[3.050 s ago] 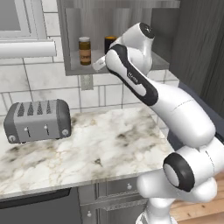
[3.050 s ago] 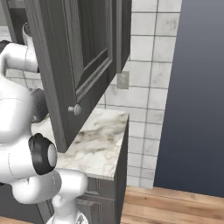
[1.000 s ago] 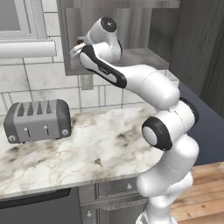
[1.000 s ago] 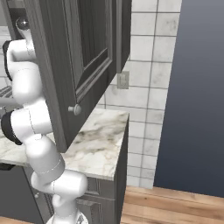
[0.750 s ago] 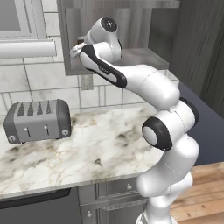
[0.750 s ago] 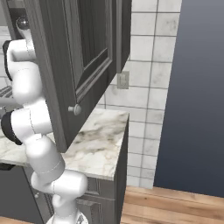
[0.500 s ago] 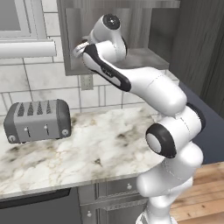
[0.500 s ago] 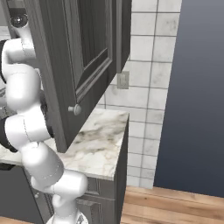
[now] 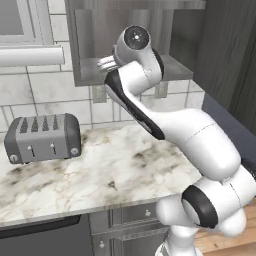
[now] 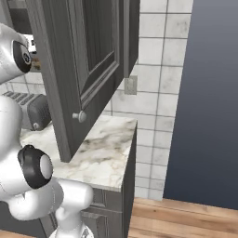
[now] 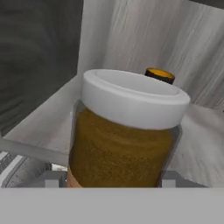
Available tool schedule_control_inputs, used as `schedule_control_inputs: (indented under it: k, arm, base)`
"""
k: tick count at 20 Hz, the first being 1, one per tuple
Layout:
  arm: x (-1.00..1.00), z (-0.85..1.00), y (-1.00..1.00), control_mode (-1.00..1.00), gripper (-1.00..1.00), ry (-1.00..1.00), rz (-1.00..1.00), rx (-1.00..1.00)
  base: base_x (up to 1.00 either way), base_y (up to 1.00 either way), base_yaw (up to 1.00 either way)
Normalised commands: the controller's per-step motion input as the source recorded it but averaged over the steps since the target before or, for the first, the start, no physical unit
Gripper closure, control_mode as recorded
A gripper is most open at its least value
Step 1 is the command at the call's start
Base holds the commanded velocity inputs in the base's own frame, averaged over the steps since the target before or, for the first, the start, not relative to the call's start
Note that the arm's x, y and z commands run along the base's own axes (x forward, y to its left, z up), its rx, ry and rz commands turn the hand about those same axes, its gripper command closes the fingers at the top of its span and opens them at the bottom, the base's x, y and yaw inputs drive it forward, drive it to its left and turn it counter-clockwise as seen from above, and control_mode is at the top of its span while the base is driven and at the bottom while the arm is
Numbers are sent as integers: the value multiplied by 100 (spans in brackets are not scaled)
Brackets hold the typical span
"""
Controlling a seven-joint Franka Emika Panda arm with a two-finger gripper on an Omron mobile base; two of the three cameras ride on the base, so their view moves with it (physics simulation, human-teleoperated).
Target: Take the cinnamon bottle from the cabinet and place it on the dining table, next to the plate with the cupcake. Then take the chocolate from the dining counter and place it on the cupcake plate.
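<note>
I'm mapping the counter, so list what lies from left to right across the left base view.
Toaster → robot arm's upper link in front of the open cabinet → dark cabinet door at the right edge.

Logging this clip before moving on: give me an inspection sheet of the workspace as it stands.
Surface: marbled counter below the cabinet, whose door stands open.
Job's things: cinnamon bottle, white lid, held in the gripper, off the shelf.
Clutter: toaster on the counter; a second bottle behind the cinnamon.
Grippers: claw holds the cinnamon bottle.
Cables: nothing seen.
Surroundings: tiled wall, wood floor.
</note>
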Motion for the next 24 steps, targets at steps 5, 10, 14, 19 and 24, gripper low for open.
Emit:
schedule_control_inputs:
  k: [5, 10, 14, 19, 24]
  arm:
    - [-100, 23, -50, -100, 100, -8, -24, 2]
    - [-100, 13, -47, -100, 100, 0, -27, 1]
    - [-92, 0, -24, -100, 100, 1, -23, -1]
    - [-67, 0, -36, -100, 100, 0, -4, 1]
    - [-83, 4, -51, -100, 100, 0, 0, 13]
  base:
    - [0, 0, 0]
    - [0, 0, 0]
    - [0, 0, 0]
    - [0, 0, 0]
    - [0, 0, 0]
